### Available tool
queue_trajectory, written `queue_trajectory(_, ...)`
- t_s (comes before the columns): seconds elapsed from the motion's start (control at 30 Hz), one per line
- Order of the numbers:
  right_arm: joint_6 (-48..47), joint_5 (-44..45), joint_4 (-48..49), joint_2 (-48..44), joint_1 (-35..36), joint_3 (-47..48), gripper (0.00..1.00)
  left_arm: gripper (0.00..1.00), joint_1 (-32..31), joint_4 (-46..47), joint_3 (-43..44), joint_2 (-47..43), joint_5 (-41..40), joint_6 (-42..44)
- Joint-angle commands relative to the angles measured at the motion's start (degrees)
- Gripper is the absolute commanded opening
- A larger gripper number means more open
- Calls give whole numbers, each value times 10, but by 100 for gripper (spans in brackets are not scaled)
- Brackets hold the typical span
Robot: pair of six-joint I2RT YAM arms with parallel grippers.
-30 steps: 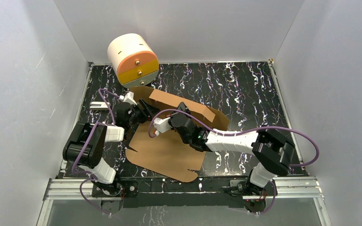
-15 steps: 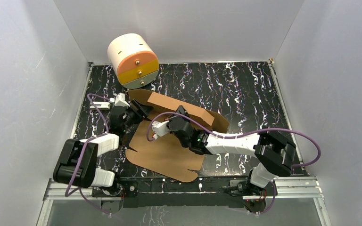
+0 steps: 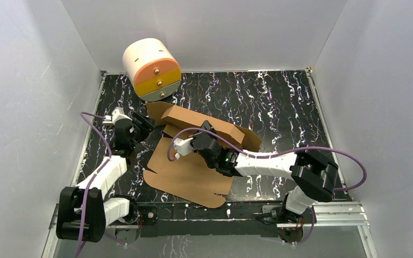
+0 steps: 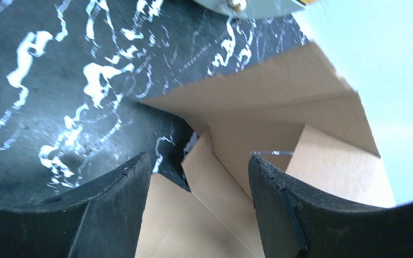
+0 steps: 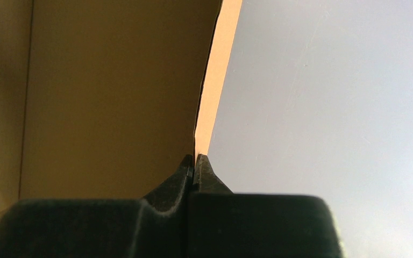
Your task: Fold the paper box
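Observation:
The brown paper box (image 3: 188,174) lies partly folded mid-table, its base flat and a long back panel (image 3: 223,127) raised. My right gripper (image 3: 206,130) reaches in from the right and is shut on that panel's edge. The right wrist view shows the jaws (image 5: 195,159) pinched on the thin cardboard edge (image 5: 215,80), grey wall behind. My left gripper (image 3: 141,125) hovers left of the box's far left corner, open and apart from it. In the left wrist view its gripper (image 4: 199,166) frames the folded corner flaps (image 4: 279,113) with nothing between the fingers.
A cream cylindrical cabinet (image 3: 151,70) with orange and yellow drawers stands at the back left, close behind the box's corner; its base shows in the left wrist view (image 4: 247,5). The black marbled table (image 3: 285,102) is walled by grey panels on three sides.
My left arm has pulled back leftward, away from the box's corner, with its jaws a little wider. The right gripper keeps its hold on the raised panel, nearly still.

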Motion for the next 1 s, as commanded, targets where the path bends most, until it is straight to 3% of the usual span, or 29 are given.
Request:
queue_trajectory(0.0, 29, -53, -78, 21, 2, -21, 0, 65, 28, -91, 69, -12, -27, 45)
queue_trajectory(0.23, 22, -58, -81, 14, -4, -19, 0, 68, 50, -132, 149, 25, 25, 161)
queue_trajectory(0.6, 29, -70, -105, 4, -4, -6, 0, 71, 100, -142, 254, 81, 192, 443)
queue_trajectory(0.97, 37, -73, -119, 9, -4, -2, 0, 68, 107, -247, 353, 173, 375, 568)
